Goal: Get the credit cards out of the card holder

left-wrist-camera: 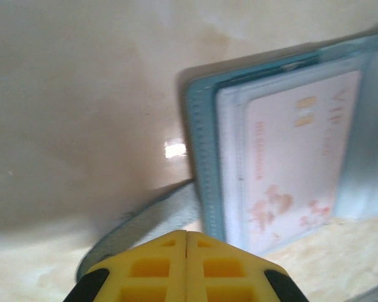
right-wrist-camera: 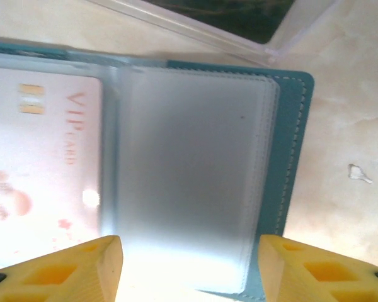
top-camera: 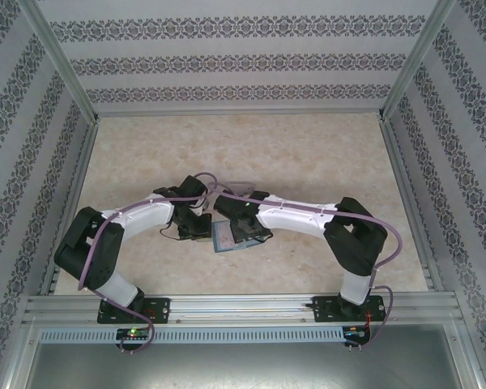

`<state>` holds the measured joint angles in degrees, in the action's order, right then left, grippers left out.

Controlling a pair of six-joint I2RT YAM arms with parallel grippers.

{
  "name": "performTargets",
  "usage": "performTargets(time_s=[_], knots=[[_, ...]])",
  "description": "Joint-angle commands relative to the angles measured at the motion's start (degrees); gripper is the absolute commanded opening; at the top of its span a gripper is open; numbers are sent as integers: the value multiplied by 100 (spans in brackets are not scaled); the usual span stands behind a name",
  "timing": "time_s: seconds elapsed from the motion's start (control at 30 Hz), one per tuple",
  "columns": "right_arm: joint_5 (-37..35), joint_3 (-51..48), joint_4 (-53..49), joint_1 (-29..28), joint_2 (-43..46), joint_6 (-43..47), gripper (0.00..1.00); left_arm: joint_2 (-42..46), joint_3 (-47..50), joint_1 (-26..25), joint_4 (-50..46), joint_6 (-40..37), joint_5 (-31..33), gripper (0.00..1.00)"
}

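The teal card holder (top-camera: 225, 239) lies open on the table between both arms. In the left wrist view its stitched edge (left-wrist-camera: 203, 157) frames a clear sleeve with a pale pink "VIP" credit card (left-wrist-camera: 296, 157) inside. Its grey-blue closing tab (left-wrist-camera: 148, 220) runs under my left gripper (left-wrist-camera: 187, 234), which is shut; I cannot tell whether the tips pinch the tab. My right gripper (right-wrist-camera: 189, 264) is open just above the holder's other half (right-wrist-camera: 293, 157). Its fingers stand on either side of a frosted sleeve (right-wrist-camera: 189, 163), beside the same card (right-wrist-camera: 44, 157).
A clear plastic tray (right-wrist-camera: 239, 25) sits just beyond the holder's far edge. A small white fleck (right-wrist-camera: 359, 173) lies on the beige table to its right. Patterned walls and metal rails (top-camera: 73, 186) enclose the table.
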<state>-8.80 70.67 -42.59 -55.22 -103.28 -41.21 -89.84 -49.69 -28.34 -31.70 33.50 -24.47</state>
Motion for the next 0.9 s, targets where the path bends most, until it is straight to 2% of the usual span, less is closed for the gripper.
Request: performTargets(time_s=[0.0,0.13,0.3,0.57,0.87], knots=[[497,-152,439,105,233,-159,56,138,-153,-133,278,263,-337,8],[1107,-348,1041,245,283,-233,46,41,-129,-175,576,445,-513,6],[1730,-528,1647,445,149,-325,27,-197,-93,-235,860,596,-627,3],[2000,-491,1882,565,-159,-278,20,-431,-80,-246,999,619,-674,2],[1949,-422,1820,582,-398,-204,19,-624,-43,-245,871,509,-509,0]])
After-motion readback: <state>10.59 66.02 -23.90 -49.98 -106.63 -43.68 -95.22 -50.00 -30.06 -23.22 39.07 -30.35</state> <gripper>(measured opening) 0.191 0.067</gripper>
